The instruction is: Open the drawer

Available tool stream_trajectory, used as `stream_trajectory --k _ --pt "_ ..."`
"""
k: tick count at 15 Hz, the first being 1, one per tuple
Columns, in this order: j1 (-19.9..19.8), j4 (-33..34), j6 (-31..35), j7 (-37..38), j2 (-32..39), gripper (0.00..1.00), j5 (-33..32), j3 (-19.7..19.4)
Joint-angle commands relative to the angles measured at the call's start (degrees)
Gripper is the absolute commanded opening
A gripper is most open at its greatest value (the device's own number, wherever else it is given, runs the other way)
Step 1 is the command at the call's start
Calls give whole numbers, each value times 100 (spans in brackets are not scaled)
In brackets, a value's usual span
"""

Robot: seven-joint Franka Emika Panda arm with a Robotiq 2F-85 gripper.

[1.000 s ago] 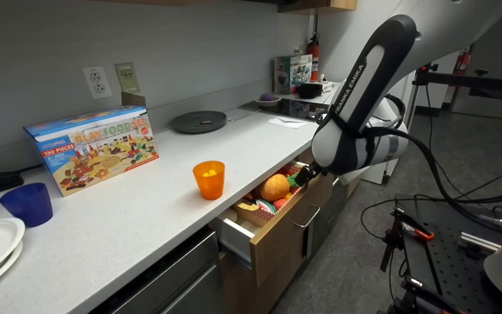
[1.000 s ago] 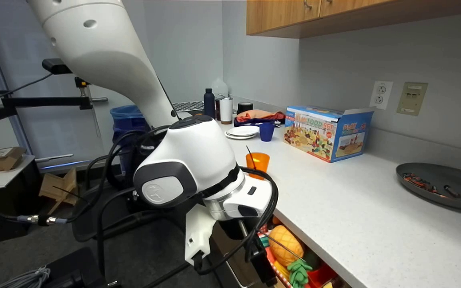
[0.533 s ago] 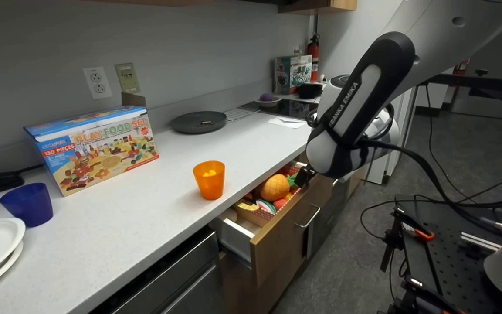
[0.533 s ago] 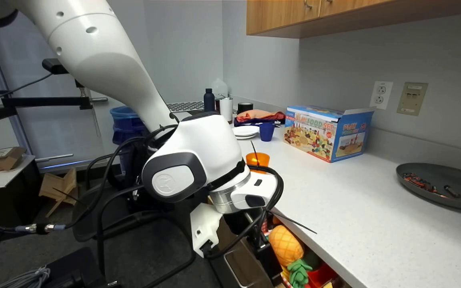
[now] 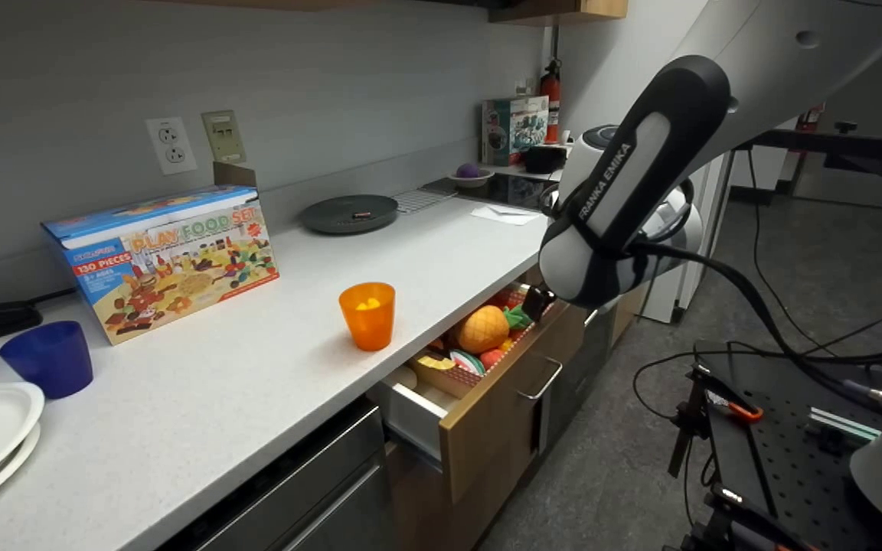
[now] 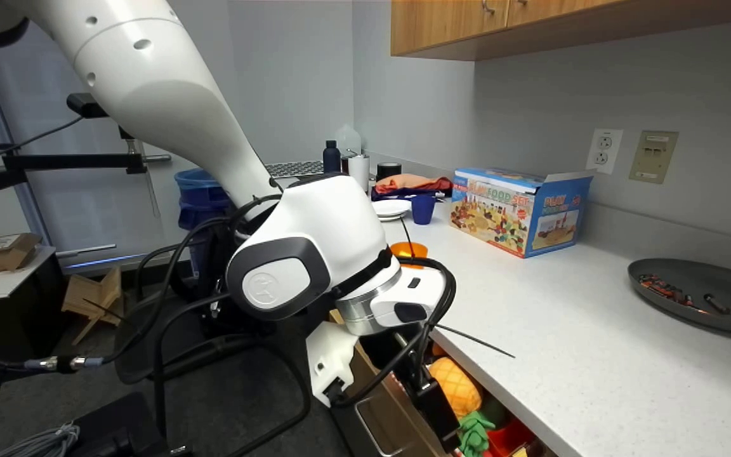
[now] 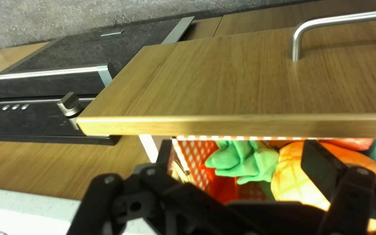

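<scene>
Left to right: translucent orange plastic cup [image 5: 368, 321] unmoved on white counter [image 5: 272, 367]. Below counter's right edge, shallow brown wood-fronted drawer [image 5: 491, 425] with slim silver bar handle [image 7: 348, 19], part-open same as earlier, orange toy pineapple [image 5: 483, 329] inside. Your black two-finger gripper [image 7: 239, 145], at drawer's right end, has shifted slightly toward counter; fingers [image 7: 320, 166] apart.

The shallow, medium-brown wood-fronted drawer [image 5: 487, 428] stands open, jutting out below the speckled white countertop [image 5: 272, 367]. A slim silver bar handle [image 7: 344, 19] runs horizontally on its upright front; behind that, a pale side wall [image 5: 416, 425] lies exposed.
</scene>
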Motion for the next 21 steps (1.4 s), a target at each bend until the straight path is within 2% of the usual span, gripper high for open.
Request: stream_trajectory --k 1,4,5,8,9,15,17,21 --pt "748 -110 -26 -164 184 100 -332 -871" --pt "987 -79 57 -424 -125 100 -448 -1146" --pt "811 -149 353 127 -623 100 -1375 -1095" --pt "612 -54 614 579 -997 100 -2324 -897" --pt "613 29 560 172 -1020 100 -1874 -778" --pt "47 -30 441 250 -1637 100 -1935 -85" --pt "-225 -77 389 260 -1776 100 -1902 241" --pt "-1067 -131 394 225 -1916 100 -1841 1117"
